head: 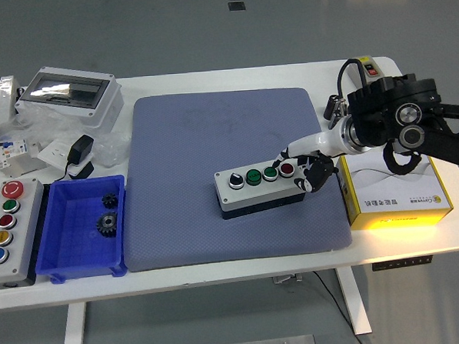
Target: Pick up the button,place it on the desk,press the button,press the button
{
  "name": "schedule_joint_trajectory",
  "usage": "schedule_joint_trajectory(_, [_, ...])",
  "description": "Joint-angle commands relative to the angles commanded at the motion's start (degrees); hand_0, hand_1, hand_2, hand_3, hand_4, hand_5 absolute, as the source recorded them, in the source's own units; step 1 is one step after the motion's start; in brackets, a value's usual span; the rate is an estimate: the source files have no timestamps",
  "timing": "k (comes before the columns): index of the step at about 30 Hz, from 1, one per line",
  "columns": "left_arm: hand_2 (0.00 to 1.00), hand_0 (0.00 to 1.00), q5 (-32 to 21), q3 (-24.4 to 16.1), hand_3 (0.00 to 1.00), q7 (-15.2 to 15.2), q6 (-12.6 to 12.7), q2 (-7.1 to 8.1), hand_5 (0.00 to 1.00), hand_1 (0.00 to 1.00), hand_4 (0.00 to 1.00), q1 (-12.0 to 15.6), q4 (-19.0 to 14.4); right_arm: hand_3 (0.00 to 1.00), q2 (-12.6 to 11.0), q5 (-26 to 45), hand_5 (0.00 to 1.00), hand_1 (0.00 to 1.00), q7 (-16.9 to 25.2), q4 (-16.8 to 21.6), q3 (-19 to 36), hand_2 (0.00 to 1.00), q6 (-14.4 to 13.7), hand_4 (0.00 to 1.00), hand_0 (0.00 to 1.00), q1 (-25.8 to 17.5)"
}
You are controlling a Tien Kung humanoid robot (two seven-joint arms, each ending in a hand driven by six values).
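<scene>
A grey button box point(261, 190) lies on the blue mat point(228, 149), with a black knob, two green buttons and a red button point(286, 170) along its top. My right hand point(300, 168) comes in from the right and hangs over the box's right end. One finger is stretched out to the green button point(269, 171) beside the red one; the other fingers are curled at the box's right edge. It holds nothing. The left arm is out of view.
A yellow and white carton point(394, 189) lies just right of the mat, under my right arm. A blue bin point(84, 226) with two gears and a second button box point(7, 222) sit at the left. A grey enclosure point(70, 94), an adapter and bags lie at the back left.
</scene>
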Motion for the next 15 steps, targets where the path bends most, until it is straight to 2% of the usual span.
schedule_joint_trajectory(15, [0.618, 0.646, -0.06, 0.06, 0.595, 0.01, 0.0, -0.05, 0.083, 0.541, 0.658, -0.26, 0.0, 0.961, 2.11, 0.49, 0.041, 0.085, 0.55, -2.13, -3.05, 0.211, -1.31, 0.22, 0.094, 0.63])
